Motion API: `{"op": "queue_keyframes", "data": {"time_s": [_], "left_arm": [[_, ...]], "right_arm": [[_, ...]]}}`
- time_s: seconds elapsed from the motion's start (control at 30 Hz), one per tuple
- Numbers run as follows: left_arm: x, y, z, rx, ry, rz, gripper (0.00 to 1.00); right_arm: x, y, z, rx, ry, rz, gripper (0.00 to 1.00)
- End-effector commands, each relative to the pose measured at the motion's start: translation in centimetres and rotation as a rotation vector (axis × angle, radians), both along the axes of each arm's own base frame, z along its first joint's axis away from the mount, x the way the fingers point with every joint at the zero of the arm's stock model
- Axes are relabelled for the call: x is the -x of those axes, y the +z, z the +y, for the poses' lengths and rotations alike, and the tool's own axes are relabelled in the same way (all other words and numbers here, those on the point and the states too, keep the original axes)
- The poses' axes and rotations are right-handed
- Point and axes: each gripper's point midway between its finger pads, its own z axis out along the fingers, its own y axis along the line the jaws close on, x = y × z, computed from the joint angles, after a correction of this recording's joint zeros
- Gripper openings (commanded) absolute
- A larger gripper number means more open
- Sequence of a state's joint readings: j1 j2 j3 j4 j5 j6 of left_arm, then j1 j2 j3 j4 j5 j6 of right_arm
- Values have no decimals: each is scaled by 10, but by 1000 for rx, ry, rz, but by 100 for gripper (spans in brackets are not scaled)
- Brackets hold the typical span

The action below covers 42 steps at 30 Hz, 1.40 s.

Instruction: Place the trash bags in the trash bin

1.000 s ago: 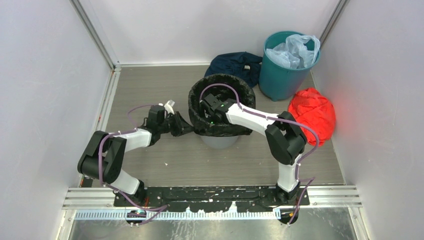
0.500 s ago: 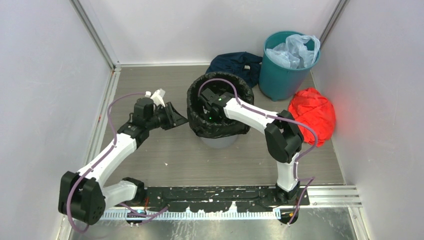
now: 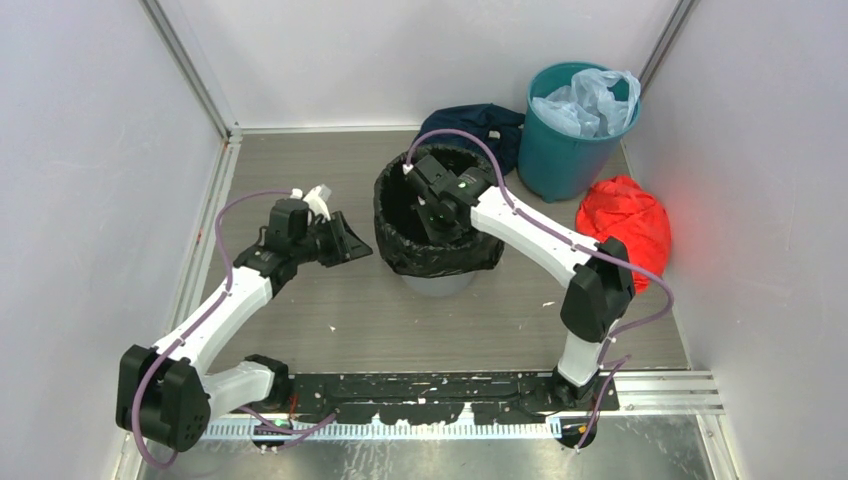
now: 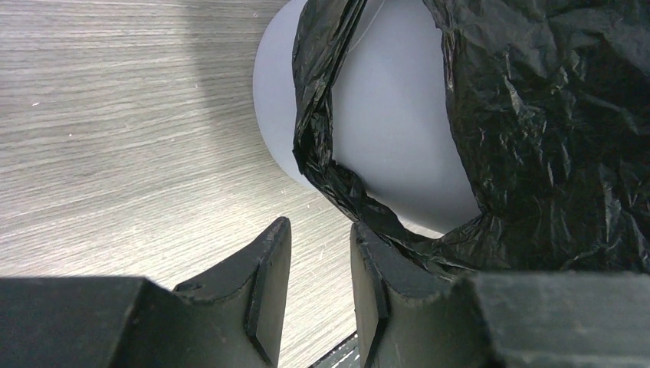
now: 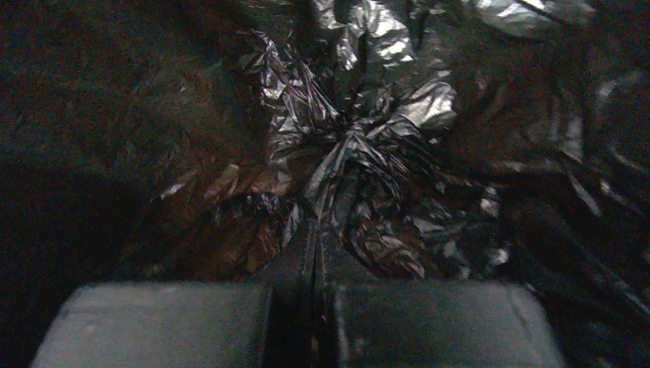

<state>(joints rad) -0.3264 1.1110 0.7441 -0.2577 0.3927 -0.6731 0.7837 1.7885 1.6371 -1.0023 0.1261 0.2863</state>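
The black trash bag point(image 3: 430, 255) lines the grey trash bin point(image 3: 438, 284) at the middle of the floor, its edge folded down over the rim. In the left wrist view the bag point(image 4: 552, 115) hangs crinkled over the bin's smooth wall point(image 4: 391, 115). My left gripper point(image 3: 358, 243) stands open just left of the bin, nothing between its fingers point(image 4: 272, 261), with a bag fold lying close by the right finger. My right gripper point(image 3: 436, 220) reaches down inside the bin. It is shut point(image 5: 314, 234), its tips pointing at the bag's crumpled bottom point(image 5: 360, 146).
A teal bin point(image 3: 560, 160) holding a pale blue plastic bag point(image 3: 590, 100) stands at the back right. A red cloth bundle point(image 3: 625, 225) lies right of the grey bin, a dark blue cloth point(image 3: 470, 125) behind it. White walls close in on both sides.
My left gripper has let go of the bag's edge, opened and drawn back to the left. My right arm has shifted toward the back of the bin, still shut.
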Motion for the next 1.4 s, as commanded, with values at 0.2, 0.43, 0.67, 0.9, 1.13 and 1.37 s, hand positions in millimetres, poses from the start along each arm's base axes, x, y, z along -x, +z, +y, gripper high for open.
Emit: {"op": "queue_keyframes", "data": {"time_s": [0.2,0.43,0.67,0.9,1.13,1.37], "left_arm": [[-6,28,1,4,2,-79,36],[-8,35,2,-6,6,-93,36],[-10,37,1,1,6,-98,36],[-14,36,-1,4,5,-95,36],[-22,36,-8,32,-5,-91,36],[-39,18,-14,27,-2,-69,35]], "right_arm": [[-14,42,-42,93,-74,-146,3],[-22,40,-51,97,-101,-160,1],[-32,17,-56,92,-124,-118,1],[-27,-25,-56,92,-124,-33,1],[-14,-59,-55,93,-112,42,1],[-3,-76,-56,101,-99,102,1]]}}
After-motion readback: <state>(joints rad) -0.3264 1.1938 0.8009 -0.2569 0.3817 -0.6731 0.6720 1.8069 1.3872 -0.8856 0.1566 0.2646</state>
